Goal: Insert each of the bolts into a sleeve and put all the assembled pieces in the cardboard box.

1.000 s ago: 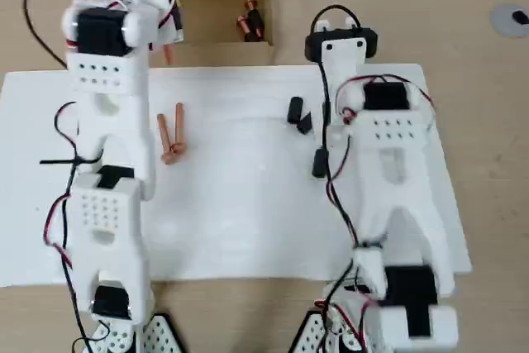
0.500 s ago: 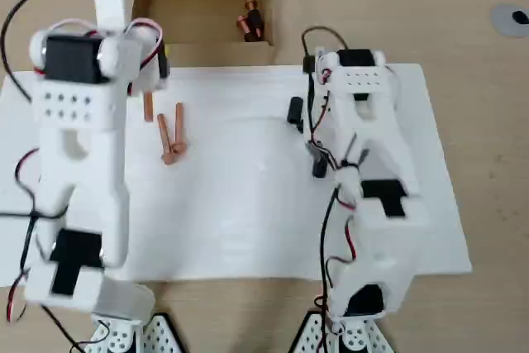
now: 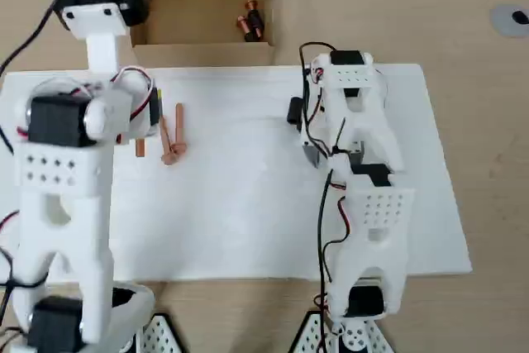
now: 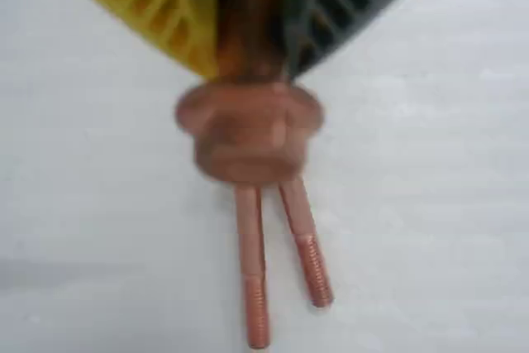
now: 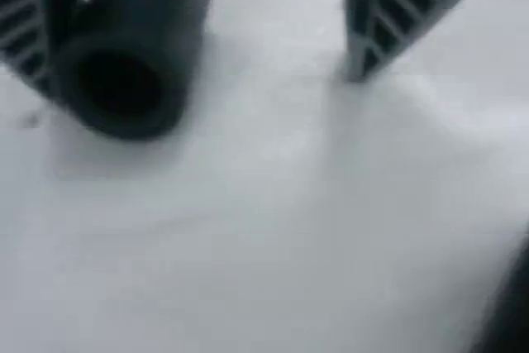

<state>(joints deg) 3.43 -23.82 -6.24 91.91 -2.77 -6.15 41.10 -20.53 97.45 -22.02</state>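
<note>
My left gripper [image 3: 142,131] is shut on a copper bolt [image 4: 248,134], held over the white mat [image 3: 248,204], just left of two loose copper bolts [image 3: 171,134]. Those two bolts [image 4: 281,270] lie side by side under the held one. My right gripper [image 5: 198,76] is open and low over the mat; a black sleeve [image 5: 132,47] lies between its fingers, against one of them. Another black sleeve [image 3: 294,110] lies beside the right arm [image 3: 355,121]. The cardboard box [image 3: 165,39] stands at the back with assembled pieces [image 3: 250,21] inside.
The mat covers the middle of the wooden table [image 3: 479,80]. The box's front wall borders the mat's far edge. Open mat lies between the two arms.
My left gripper came back from the box's front edge toward the near side, still holding the bolt. My right arm stretched out and came down over the sleeves.
</note>
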